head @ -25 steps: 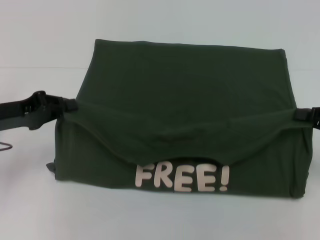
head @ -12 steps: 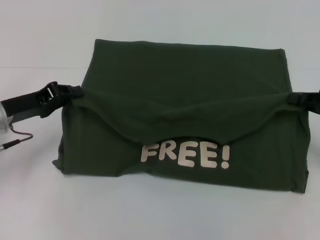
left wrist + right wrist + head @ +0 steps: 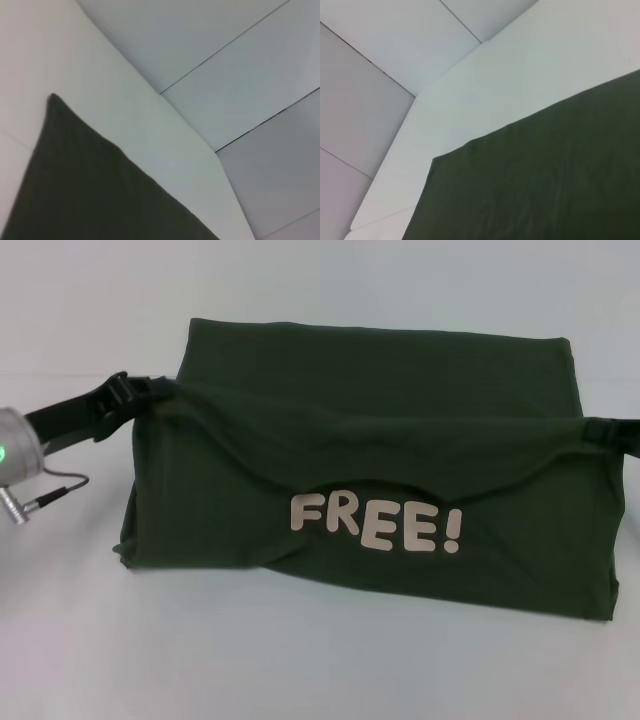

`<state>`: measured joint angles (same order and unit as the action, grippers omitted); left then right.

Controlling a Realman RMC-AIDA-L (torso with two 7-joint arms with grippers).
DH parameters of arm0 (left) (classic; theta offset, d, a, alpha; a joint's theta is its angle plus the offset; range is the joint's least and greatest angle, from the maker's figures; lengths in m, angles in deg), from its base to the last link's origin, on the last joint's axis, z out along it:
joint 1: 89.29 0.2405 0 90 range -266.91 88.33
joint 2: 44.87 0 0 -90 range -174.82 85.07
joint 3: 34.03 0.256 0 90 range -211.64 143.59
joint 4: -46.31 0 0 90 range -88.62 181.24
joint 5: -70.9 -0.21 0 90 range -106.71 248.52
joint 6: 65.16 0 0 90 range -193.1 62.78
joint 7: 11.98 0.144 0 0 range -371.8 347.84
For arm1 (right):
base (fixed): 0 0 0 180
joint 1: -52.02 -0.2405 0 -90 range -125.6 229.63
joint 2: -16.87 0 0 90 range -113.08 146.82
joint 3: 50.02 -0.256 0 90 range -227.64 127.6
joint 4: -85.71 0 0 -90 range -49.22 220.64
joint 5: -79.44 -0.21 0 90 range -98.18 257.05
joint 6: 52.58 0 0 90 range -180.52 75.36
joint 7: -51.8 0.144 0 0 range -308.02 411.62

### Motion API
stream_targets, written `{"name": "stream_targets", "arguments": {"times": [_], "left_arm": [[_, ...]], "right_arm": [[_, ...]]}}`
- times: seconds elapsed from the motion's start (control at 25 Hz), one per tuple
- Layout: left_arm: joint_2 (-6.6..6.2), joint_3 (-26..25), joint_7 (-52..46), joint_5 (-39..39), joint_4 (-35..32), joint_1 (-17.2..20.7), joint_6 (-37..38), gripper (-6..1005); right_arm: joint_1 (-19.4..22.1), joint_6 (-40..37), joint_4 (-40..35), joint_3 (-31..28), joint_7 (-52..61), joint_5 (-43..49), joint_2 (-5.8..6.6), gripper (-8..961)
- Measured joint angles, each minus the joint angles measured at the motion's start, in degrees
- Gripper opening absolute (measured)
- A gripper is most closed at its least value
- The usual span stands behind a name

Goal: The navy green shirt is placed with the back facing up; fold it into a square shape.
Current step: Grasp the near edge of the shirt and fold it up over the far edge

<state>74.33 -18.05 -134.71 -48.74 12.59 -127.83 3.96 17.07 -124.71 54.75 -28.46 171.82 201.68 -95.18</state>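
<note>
The navy green shirt (image 3: 380,390) lies across the white table, its near part lifted and carried over the far part, so the white "FREE!" lettering (image 3: 375,523) faces me. My left gripper (image 3: 150,392) is shut on the lifted fold's left corner. At the right edge my right gripper (image 3: 598,430) is shut on the opposite corner. The held edge sags between the two grippers. Each wrist view shows only dark green cloth (image 3: 85,190) (image 3: 545,180) on the table, without fingers.
The white table (image 3: 300,660) extends around the shirt. A grey cable (image 3: 50,495) hangs from the left arm's wrist. Pale wall panels (image 3: 240,75) stand beyond the table's far edge.
Both grippers have carried the held edge of the shirt away from me. The lettering has moved away with the fold, and the lifted part's lower edge has pulled away from the table's front.
</note>
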Motion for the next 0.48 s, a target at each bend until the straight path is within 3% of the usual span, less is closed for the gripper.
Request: {"name": "stream_targets", "arguments": {"times": [0.48], "left_arm": [[0.4, 3.0, 3.3, 0.7, -0.8, -3.0, -4.8, 31]], "right_arm": [[-0.6, 3.5, 0.2, 2.3, -0.5, 0.0, -0.74, 142]]}}
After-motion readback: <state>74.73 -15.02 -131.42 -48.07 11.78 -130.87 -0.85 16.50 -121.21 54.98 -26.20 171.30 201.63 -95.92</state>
